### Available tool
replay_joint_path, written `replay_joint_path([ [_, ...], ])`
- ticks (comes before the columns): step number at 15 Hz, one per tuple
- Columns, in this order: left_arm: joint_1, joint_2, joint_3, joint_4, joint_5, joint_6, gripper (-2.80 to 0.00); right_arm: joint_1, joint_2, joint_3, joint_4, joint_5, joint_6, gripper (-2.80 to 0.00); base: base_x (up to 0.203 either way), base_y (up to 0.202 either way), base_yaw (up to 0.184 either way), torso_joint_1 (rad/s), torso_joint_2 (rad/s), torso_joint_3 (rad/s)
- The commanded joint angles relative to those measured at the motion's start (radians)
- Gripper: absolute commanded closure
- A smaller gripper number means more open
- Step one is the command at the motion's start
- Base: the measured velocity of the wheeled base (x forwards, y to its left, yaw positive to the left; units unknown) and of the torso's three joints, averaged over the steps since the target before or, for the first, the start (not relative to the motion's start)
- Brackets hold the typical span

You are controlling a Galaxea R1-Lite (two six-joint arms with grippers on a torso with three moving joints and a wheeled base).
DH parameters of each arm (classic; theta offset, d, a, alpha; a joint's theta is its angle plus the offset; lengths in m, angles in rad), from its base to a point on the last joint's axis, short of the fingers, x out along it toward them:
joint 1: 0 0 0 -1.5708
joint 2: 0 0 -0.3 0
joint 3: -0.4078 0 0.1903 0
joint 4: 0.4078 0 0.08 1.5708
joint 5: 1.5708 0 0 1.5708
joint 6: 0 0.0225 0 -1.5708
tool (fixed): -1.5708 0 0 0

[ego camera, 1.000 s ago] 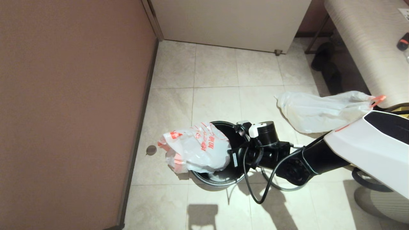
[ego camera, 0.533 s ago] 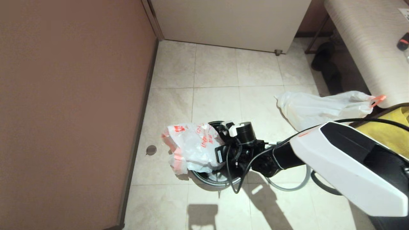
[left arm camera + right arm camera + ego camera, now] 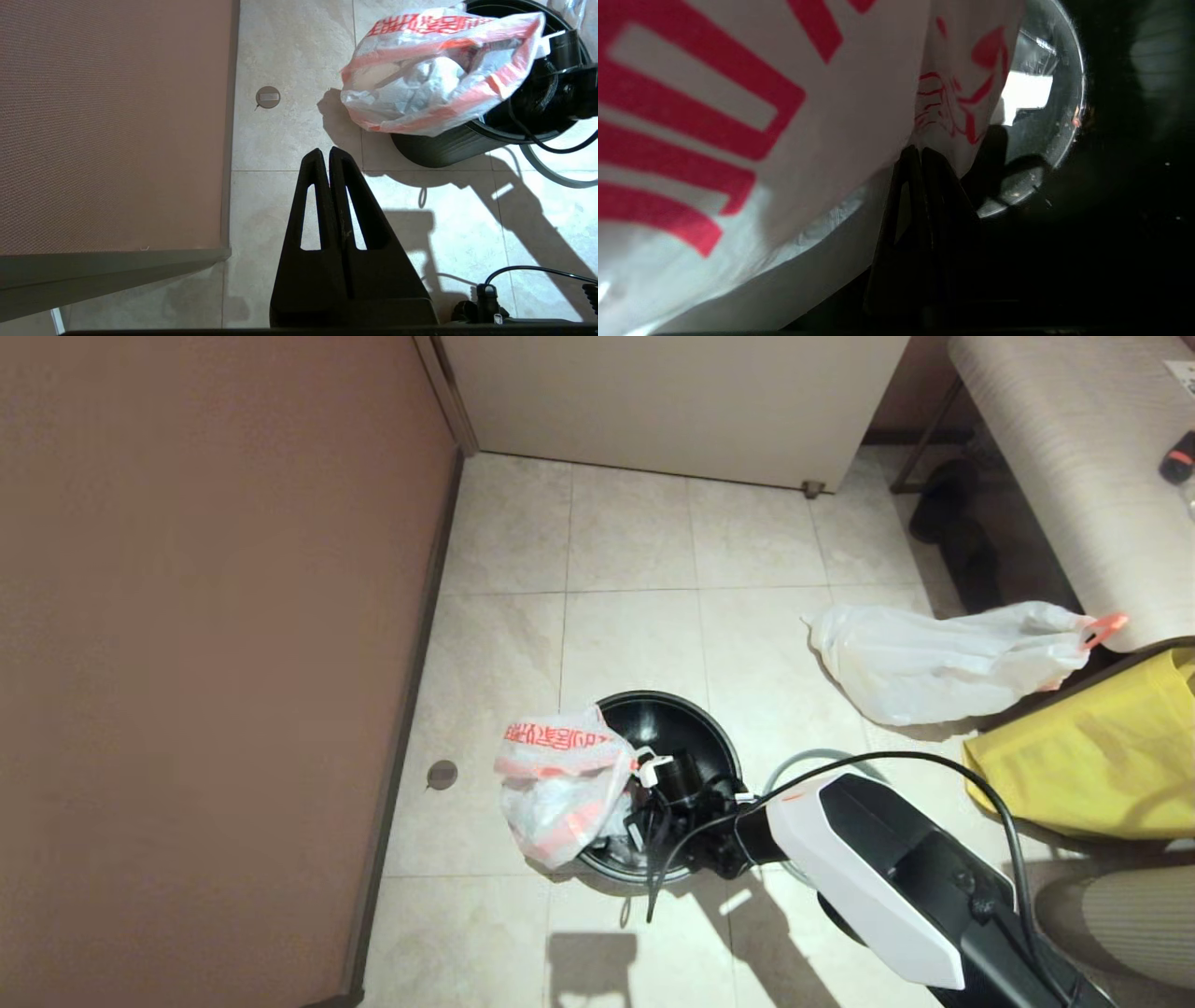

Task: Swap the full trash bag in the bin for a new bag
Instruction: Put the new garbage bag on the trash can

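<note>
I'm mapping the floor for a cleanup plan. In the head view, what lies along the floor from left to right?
Floor drain cap → new bag → bin → full trash bag → yellow bag.

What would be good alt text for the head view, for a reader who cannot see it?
The right arm reaches down into the black bin beside the printed new bag, which hangs over the bin's left rim. The full trash bag lies on the tiled floor to the right, near a yellow bag.
</note>
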Motion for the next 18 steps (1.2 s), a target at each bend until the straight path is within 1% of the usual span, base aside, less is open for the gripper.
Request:
replay_joint_path([
  [1, 0.000, 0.001, 0.000, 0.000, 0.001, -0.001, 0.00, -0.012, 0.010, 0.013, -0.004, -0.009, -0.001, 0.00, 0.000, 0.000, 0.000, 0.000, 0.00, 0.000],
  [2, 0.000, 0.001, 0.000, 0.000, 0.001, -0.001, 0.00, -0.013, -0.042, 0.040, -0.004, -0.017, 0.011, 0.00, 0.000, 0.000, 0.000, 0.000, 0.00, 0.000],
  [4, 0.000, 0.001, 0.000, 0.000, 0.001, -0.001, 0.00, -0.005, -0.188, 0.124, 0.000, -0.023, 0.073, 0.00, 0.000, 0.000, 0.000, 0.000, 0.00, 0.000],
  [6, 0.000, 0.001, 0.000, 0.000, 0.001, -0.001, 0.00, 0.011, -0.343, 0.241, 0.014, -0.029, 0.131, 0.00, 0.000, 0.000, 0.000, 0.000, 0.00, 0.000],
  [7, 0.000, 0.001, 0.000, 0.000, 0.001, -0.001, 0.00, 0.019, -0.405, 0.296, 0.037, -0.039, 0.146, 0.00, 0.000, 0.000, 0.000, 0.000, 0.00, 0.000],
  [8, 0.000, 0.001, 0.000, 0.000, 0.001, -0.001, 0.00, 0.030, -0.462, 0.364, 0.072, -0.074, 0.156, 0.00, 0.000, 0.000, 0.000, 0.000, 0.00, 0.000],
  [9, 0.000, 0.001, 0.000, 0.000, 0.001, -0.001, 0.00, 0.042, -0.498, 0.433, 0.106, -0.128, 0.161, 0.00, 0.000, 0.000, 0.000, 0.000, 0.00, 0.000],
  [11, 0.000, 0.001, 0.000, 0.000, 0.001, -0.001, 0.00, 0.055, -0.535, 0.545, 0.130, -0.251, 0.168, 0.00, 0.000, 0.000, 0.000, 0.000, 0.00, 0.000],
  [12, 0.000, 0.001, 0.000, 0.000, 0.001, -0.001, 0.00, 0.060, -0.582, 0.585, 0.127, -0.274, 0.172, 0.00, 0.000, 0.000, 0.000, 0.000, 0.00, 0.000],
  [14, 0.000, 0.001, 0.000, 0.000, 0.001, -0.001, 0.00, 0.092, -0.698, 0.660, 0.123, -0.279, 0.189, 0.00, 0.000, 0.000, 0.000, 0.000, 0.00, 0.000],
  [15, 0.000, 0.001, 0.000, 0.000, 0.001, -0.001, 0.00, 0.125, -0.749, 0.693, 0.124, -0.279, 0.207, 0.00, 0.000, 0.000, 0.000, 0.000, 0.00, 0.000],
  [18, 0.000, 0.001, 0.000, 0.000, 0.001, -0.001, 0.00, 0.217, -0.833, 0.716, 0.149, -0.261, 0.295, 0.00, 0.000, 0.000, 0.000, 0.000, 0.00, 0.000],
])
